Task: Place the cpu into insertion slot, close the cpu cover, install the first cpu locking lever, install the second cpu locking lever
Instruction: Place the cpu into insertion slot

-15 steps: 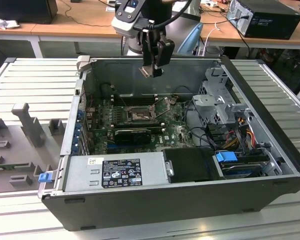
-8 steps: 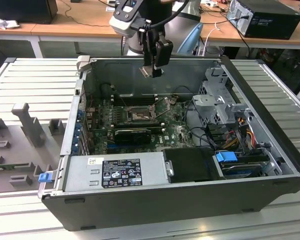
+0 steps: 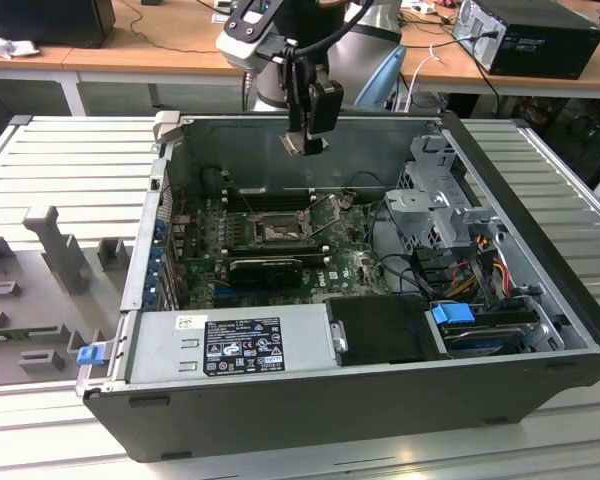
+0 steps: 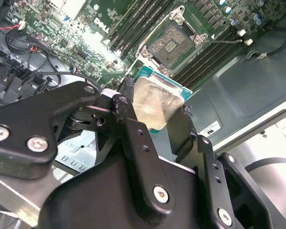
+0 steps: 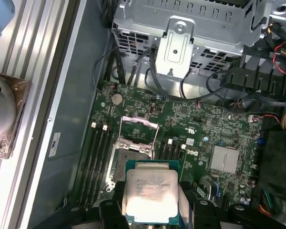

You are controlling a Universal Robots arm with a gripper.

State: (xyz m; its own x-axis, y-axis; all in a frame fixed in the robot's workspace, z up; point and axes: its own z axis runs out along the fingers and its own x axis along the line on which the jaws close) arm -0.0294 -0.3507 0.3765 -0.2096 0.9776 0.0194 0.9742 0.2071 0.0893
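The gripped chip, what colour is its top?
The square chip is dull silver-grey; best in first wrist view.

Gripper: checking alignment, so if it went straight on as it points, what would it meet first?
Likely the open insertion slot, met by the cpu the gripper holds; depth unclear.

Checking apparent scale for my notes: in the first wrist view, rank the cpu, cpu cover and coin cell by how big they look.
1. cpu: nearest the camera, so its lead is exaggerated.
2. cpu cover, standing open.
3. coin cell.
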